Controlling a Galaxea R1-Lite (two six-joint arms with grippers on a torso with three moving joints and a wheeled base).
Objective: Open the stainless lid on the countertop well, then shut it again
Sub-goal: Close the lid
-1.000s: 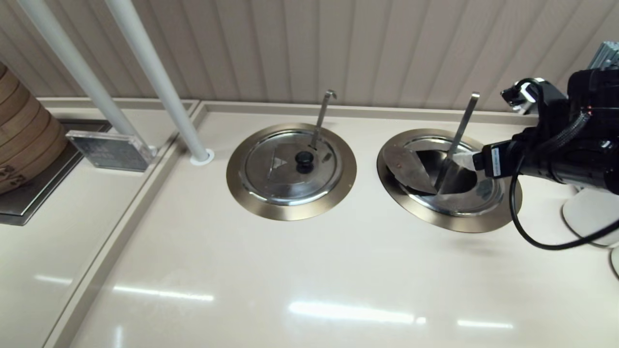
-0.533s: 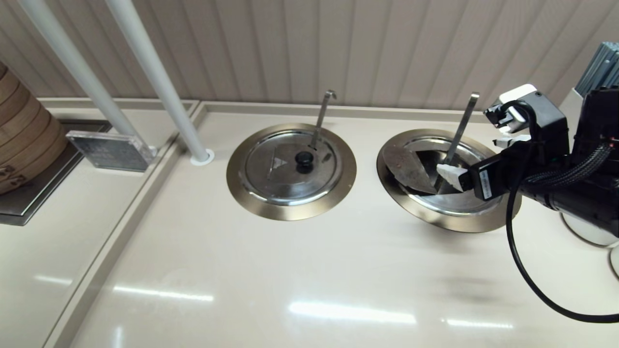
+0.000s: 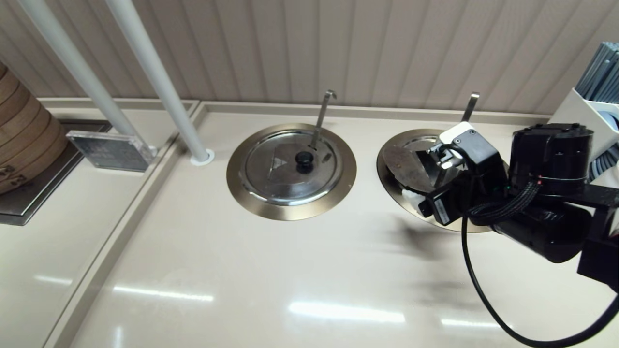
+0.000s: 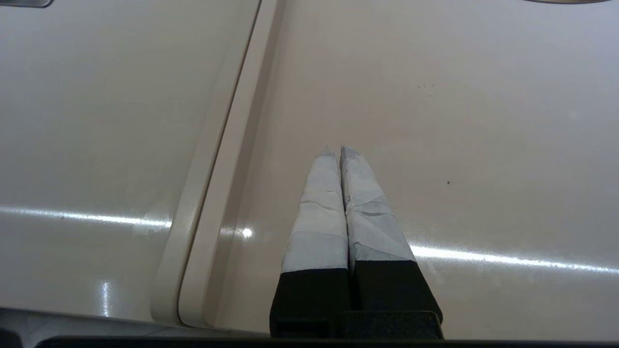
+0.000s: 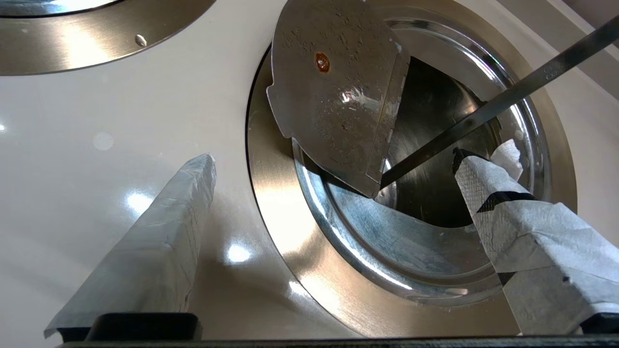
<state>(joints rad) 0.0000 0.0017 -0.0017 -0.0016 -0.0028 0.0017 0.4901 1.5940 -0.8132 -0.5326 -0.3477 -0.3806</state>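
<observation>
The stainless lid (image 3: 406, 166) on the right countertop well (image 3: 390, 182) stands open, its hinged flap (image 5: 333, 96) folded back to the left with the underside up. Its knob is hidden. The flat-tipped ladle handle (image 3: 470, 105) rises from the dark opening (image 5: 435, 193). My right gripper (image 3: 428, 176) hovers over the well's front-left part, open, with nothing between its taped fingers (image 5: 159, 232). One finger is over the countertop and the other over the opening near the ladle handle (image 5: 483, 116). My left gripper (image 4: 334, 151) is shut, parked over bare countertop, and is out of the head view.
The twin lid (image 3: 278, 169) with black knob (image 3: 304, 160) and hook-tipped handle (image 3: 321, 118) lies closed on the left ring. Two white poles (image 3: 159, 82), an acrylic sign (image 3: 109, 150) and a bamboo steamer (image 3: 24, 140) stand at the left. A white holder (image 3: 587, 111) stands at the far right.
My right arm has swung left and toward me, carrying the open gripper from the well's right side to its front-left. The lid flap stays folded open.
</observation>
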